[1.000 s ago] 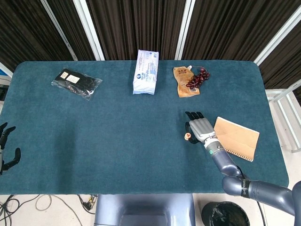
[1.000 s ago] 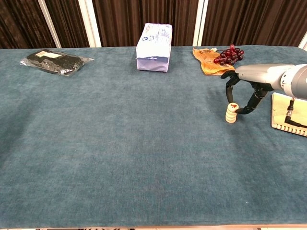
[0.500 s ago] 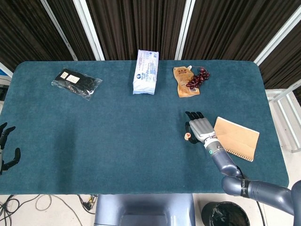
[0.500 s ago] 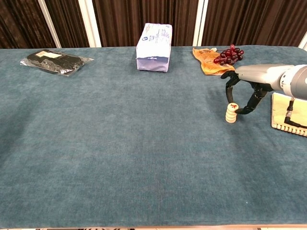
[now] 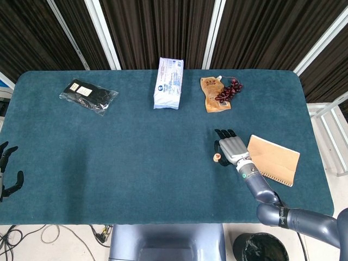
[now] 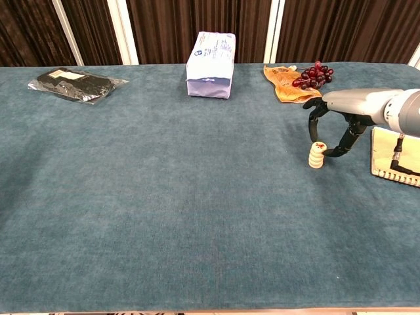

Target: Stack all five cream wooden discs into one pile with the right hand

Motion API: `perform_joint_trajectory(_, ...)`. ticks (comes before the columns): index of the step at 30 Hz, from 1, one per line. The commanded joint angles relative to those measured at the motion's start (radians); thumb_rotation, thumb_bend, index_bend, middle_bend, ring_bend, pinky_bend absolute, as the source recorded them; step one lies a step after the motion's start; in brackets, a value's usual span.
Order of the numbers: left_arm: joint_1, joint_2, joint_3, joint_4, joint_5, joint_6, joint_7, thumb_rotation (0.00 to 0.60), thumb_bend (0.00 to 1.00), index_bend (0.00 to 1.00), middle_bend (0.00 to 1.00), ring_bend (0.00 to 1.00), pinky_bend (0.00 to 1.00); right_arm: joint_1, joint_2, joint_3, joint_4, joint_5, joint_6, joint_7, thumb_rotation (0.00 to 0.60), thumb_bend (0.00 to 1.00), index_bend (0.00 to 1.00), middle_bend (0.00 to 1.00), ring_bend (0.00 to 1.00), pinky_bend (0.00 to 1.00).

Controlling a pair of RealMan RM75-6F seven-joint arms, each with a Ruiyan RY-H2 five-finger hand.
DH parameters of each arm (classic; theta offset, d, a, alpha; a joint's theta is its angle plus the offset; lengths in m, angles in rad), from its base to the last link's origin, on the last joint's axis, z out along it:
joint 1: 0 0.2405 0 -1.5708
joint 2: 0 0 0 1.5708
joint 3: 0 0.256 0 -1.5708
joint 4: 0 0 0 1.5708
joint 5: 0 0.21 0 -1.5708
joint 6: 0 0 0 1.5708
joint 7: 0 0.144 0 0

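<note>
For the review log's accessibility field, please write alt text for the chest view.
A short pile of cream wooden discs stands on the teal cloth-covered table, the robot's grey right hand arched just over it, fingers spread and pointing down. Along the far edge lie a black packet, white pack and red grapes.

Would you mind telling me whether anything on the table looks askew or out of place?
Nothing stands out. The disc pile stands upright beside the right hand, whose fingers arch over it without gripping.
</note>
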Motion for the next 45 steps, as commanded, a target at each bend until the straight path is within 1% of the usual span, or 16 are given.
perform_joint_trajectory(1, 0.000, 0.000, 0.000, 0.000, 0.000, 0.000, 0.000, 0.600, 0.48, 0.17, 0.00, 0.00, 0.00, 0.000, 0.001, -0.001, 0.000, -0.003, 0.001, 0.000, 0.600, 0.37, 0.44, 0.00, 0.00, 0.00)
perform_joint_trajectory(10, 0.000, 0.000, 0.000, 0.000, -0.001, -0.001, 0.000, 0.600, 0.48, 0.17, 0.00, 0.00, 0.00, 0.002, 0.014, -0.001, -0.012, -0.003, 0.003, 0.000, 0.600, 0.37, 0.41, 0.00, 0.00, 0.00)
perform_joint_trajectory(15, 0.000, 0.000, 0.000, 0.001, -0.001, -0.001, -0.002, 0.600, 0.48, 0.17, 0.00, 0.00, 0.00, -0.001, 0.042, 0.005, -0.046, 0.003, 0.015, 0.000, 0.600, 0.37, 0.35, 0.00, 0.00, 0.00)
perform_joint_trajectory(16, 0.000, -0.001, 0.000, 0.001, 0.001, 0.001, -0.002, 0.600, 0.48, 0.17, 0.00, 0.00, 0.00, -0.005, 0.073, 0.018, -0.075, -0.011, 0.047, -0.002, 0.600, 0.37, 0.34, 0.00, 0.00, 0.00)
perform_joint_trajectory(20, 0.001, -0.003, -0.001, 0.002, 0.002, 0.005, 0.000, 0.600, 0.48, 0.17, 0.00, 0.00, 0.00, -0.039, 0.149, 0.037, -0.172, -0.052, 0.120, 0.021, 0.600, 0.37, 0.31, 0.00, 0.00, 0.00)
perform_joint_trajectory(26, 0.002, -0.003, -0.001, 0.001, 0.002, 0.006, 0.001, 0.600, 0.48, 0.16, 0.00, 0.00, 0.00, -0.136, 0.279, 0.024, -0.321, -0.173, 0.277, 0.048, 0.600, 0.37, 0.23, 0.00, 0.00, 0.00)
perform_joint_trajectory(29, 0.002, -0.004, 0.001, -0.001, 0.005, 0.007, 0.005, 0.600, 0.48, 0.16, 0.00, 0.00, 0.00, -0.207, 0.346, 0.007, -0.392, -0.230, 0.346, 0.112, 0.600, 0.37, 0.18, 0.00, 0.00, 0.00)
perform_joint_trajectory(31, 0.002, -0.004, 0.002, -0.001, 0.006, 0.008, 0.008, 0.600, 0.48, 0.15, 0.00, 0.00, 0.00, -0.252, 0.372, -0.014, -0.410, -0.273, 0.394, 0.131, 0.600, 0.37, 0.15, 0.00, 0.00, 0.00)
perform_joint_trajectory(33, 0.003, -0.004, 0.002, -0.002, 0.007, 0.009, 0.010, 0.600, 0.48, 0.15, 0.00, 0.00, 0.00, -0.298, 0.380, -0.040, -0.418, -0.323, 0.452, 0.135, 0.600, 0.37, 0.12, 0.00, 0.00, 0.00)
perform_joint_trajectory(34, 0.003, -0.004, 0.002, -0.002, 0.008, 0.010, 0.012, 0.600, 0.48, 0.15, 0.00, 0.00, 0.00, -0.326, 0.376, -0.056, -0.419, -0.354, 0.493, 0.130, 0.600, 0.37, 0.11, 0.00, 0.00, 0.00)
perform_joint_trajectory(36, 0.004, -0.004, 0.004, -0.004, 0.009, 0.012, 0.016, 0.600, 0.48, 0.15, 0.00, 0.00, 0.00, -0.409, 0.353, -0.098, -0.415, -0.435, 0.621, 0.117, 0.600, 0.37, 0.11, 0.00, 0.00, 0.00)
perform_joint_trajectory(39, 0.005, -0.003, 0.006, -0.006, 0.010, 0.013, 0.021, 0.600, 0.48, 0.15, 0.00, 0.00, 0.00, -0.468, 0.321, -0.127, -0.391, -0.496, 0.707, 0.107, 0.600, 0.37, 0.11, 0.00, 0.00, 0.00)
perform_joint_trajectory(42, 0.005, -0.001, 0.005, -0.008, 0.010, 0.013, 0.023, 0.600, 0.48, 0.15, 0.00, 0.00, 0.00, -0.535, 0.278, -0.161, -0.342, -0.565, 0.796, 0.095, 0.600, 0.37, 0.11, 0.00, 0.00, 0.00)
perform_joint_trajectory(43, 0.005, 0.000, 0.005, -0.007, 0.010, 0.013, 0.024, 0.600, 0.48, 0.15, 0.00, 0.00, 0.00, -0.573, 0.264, -0.187, -0.319, -0.578, 0.825, 0.083, 0.600, 0.37, 0.11, 0.00, 0.00, 0.00)
perform_joint_trajectory(45, 0.005, 0.001, 0.006, -0.006, 0.012, 0.013, 0.024, 0.600, 0.48, 0.15, 0.00, 0.00, 0.00, -0.600, 0.249, -0.199, -0.302, -0.593, 0.847, 0.082, 0.600, 0.37, 0.11, 0.00, 0.00, 0.00)
